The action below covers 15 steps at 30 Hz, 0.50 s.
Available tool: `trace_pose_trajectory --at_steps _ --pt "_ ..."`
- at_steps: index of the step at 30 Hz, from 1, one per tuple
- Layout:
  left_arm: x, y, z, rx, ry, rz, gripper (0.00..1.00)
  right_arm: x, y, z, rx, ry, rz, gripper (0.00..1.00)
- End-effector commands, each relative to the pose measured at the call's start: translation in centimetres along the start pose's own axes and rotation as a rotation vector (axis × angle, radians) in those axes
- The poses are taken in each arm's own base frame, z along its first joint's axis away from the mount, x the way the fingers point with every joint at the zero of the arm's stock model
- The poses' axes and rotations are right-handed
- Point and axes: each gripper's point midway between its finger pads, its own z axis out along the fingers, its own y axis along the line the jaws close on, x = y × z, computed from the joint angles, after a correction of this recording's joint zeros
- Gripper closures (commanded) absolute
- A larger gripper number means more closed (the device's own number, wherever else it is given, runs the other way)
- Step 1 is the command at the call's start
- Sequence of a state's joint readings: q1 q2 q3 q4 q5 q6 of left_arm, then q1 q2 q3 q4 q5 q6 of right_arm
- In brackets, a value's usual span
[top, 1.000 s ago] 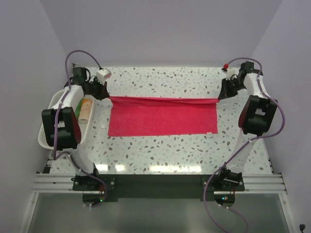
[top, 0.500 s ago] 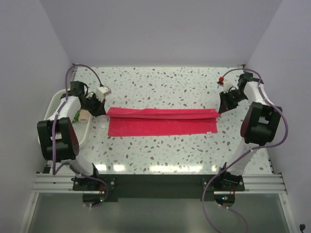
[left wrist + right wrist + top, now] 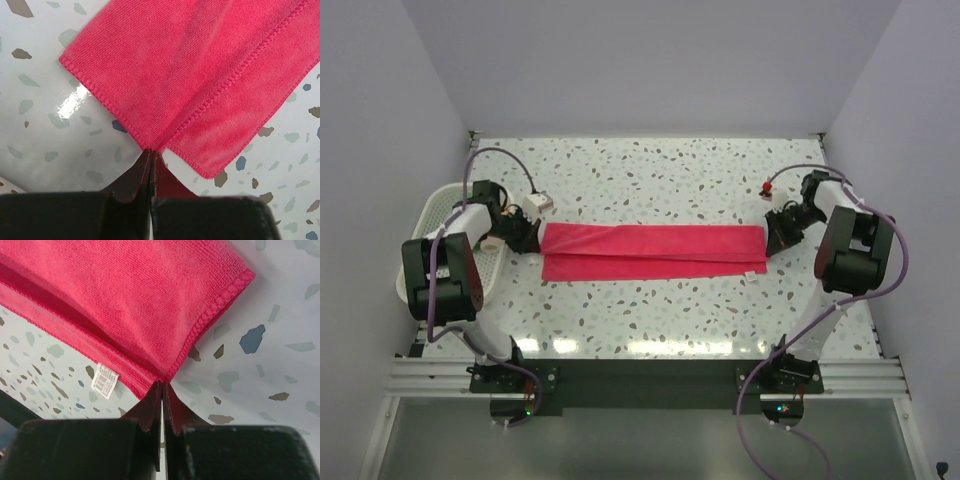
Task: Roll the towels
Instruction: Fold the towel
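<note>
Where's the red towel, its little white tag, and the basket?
red towel (image 3: 655, 248): top view, middle of the folded cloth.
white tag (image 3: 106, 380): right wrist view, the tag's middle.
basket (image 3: 432, 212): top view, its left side.

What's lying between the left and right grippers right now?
Only the pink-red towel, folded lengthwise, spans from the left gripper to the right gripper, each shut on an end. The top view shows it.

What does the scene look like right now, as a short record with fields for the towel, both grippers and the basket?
towel: pink-red towel flat on the table, folded lengthwise, lower layer showing along the near edge
left gripper: shut on the towel's left end
right gripper: shut on its right end, near the white tag
basket: white basket at the left arm, a pale item and a green one inside
</note>
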<state>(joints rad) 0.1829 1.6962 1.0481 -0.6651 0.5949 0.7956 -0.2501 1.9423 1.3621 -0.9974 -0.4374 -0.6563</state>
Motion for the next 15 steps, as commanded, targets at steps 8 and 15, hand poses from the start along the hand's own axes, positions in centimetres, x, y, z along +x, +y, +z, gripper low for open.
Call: trace_pose_trajectory --at_steps 8,15 --pt "-1.3 -0.9 -1.7 0.0 -0.038 0.035 1.0 -1.5 -0.1 -2.4 0.033 -0.047 -0.065 1.0" --pt "-0.3 -2.2 -2.4 0.018 -0.013 0.046 1.0 -1.5 -0.5 -1.9 0.034 -0.04 -0.055 1.0"
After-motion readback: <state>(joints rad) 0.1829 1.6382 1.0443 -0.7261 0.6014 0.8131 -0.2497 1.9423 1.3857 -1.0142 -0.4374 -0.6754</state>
